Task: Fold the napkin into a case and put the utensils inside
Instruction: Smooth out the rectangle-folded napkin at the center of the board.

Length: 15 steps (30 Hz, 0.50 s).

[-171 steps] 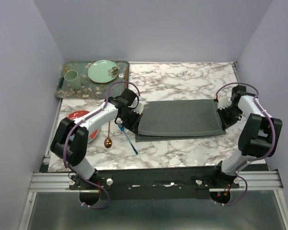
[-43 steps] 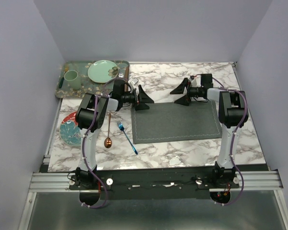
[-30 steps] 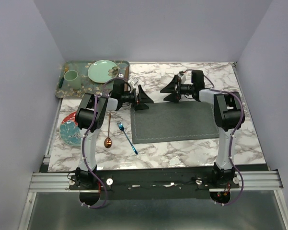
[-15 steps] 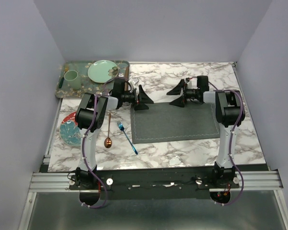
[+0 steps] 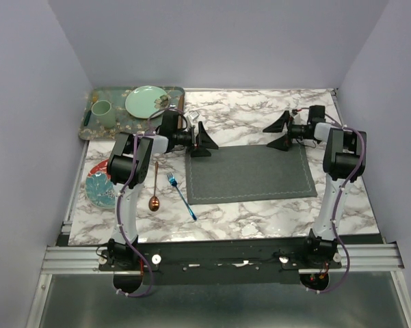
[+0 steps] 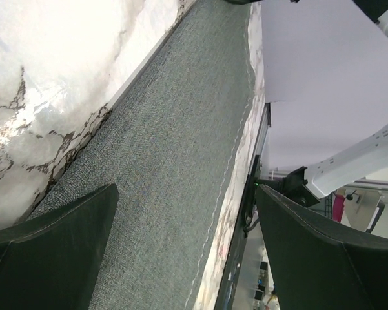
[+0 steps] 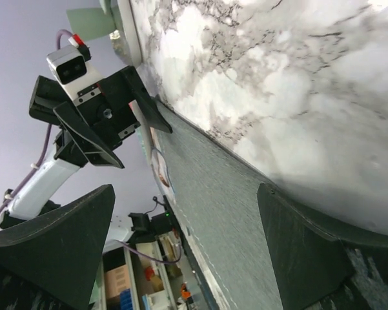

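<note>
**Desk:** Where is the napkin from your seat?

**Me:** I see the napkin (image 5: pixel 249 174) lying flat in the middle of the marble table (image 5: pixel 260 217). It is a wide dark grey rectangle with its pale stitching showing along the near edge. It is not a narrow case yet.

**Desk:** And your grippers?

**Me:** I have the left gripper (image 5: pixel 205 142) over the cloth's 11 o'clock corner, pointing toward 3 o'clock. Its jaws are spread wide with nothing between them. On its wrist camera I see only grey weave and marble between the two fingers. My right gripper (image 5: pixel 272 135) is over the far edge, toward 1 o'clock, and faces back toward 9 o'clock. It is spread just as wide and is also empty. I cannot tell whether either one touches the cloth.

**Desk:** Utensils?

**Me:** Both are on bare marble at 9 o'clock from the napkin, outside it. The blue fork (image 5: pixel 182 197) lies just beside the cloth's left edge, with its tines toward 11 o'clock. The copper spoon (image 5: pixel 154 186) lies near the fork on its 9 o'clock side. The two are apart, and the spoon's bowl points toward 6 o'clock.

**Desk:** Anything else?

**Me:** There is a patterned plate (image 5: pixel 96 193) farther toward 9 o'clock, partly behind my left arm. At the table's 10 o'clock corner sits the green tray (image 5: pixel 133 127), carrying a pale green plate (image 5: pixel 147 101) and a cup (image 5: pixel 102 113).
</note>
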Each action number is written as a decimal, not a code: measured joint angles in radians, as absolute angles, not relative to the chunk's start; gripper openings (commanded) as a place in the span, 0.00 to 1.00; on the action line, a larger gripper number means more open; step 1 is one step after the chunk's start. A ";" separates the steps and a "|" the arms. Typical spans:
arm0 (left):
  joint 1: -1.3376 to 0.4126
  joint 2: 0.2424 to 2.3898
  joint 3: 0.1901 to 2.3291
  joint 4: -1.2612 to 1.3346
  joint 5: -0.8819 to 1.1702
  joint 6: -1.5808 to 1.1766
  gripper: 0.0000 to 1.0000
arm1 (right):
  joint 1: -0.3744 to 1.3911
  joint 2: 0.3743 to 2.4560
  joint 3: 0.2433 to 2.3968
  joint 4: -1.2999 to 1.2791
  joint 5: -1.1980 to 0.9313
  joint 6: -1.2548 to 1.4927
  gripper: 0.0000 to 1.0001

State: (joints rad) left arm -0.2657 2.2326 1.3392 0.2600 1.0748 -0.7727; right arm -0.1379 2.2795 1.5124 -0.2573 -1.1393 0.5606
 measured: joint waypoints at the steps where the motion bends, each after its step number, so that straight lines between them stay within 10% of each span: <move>1: -0.263 2.233 1.342 0.251 1.076 -0.766 0.99 | -0.142 2.280 1.525 -0.279 -1.135 0.541 0.99; 15: -0.242 2.233 1.381 0.138 1.089 -0.687 0.99 | -0.223 2.286 1.647 -0.635 -1.040 0.278 0.96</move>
State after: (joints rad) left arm -0.2420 2.2326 1.3811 0.1379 1.0889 -0.6872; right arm -0.2226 2.2856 1.6474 -0.6350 -1.0397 0.2775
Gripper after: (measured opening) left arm 0.984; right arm 0.969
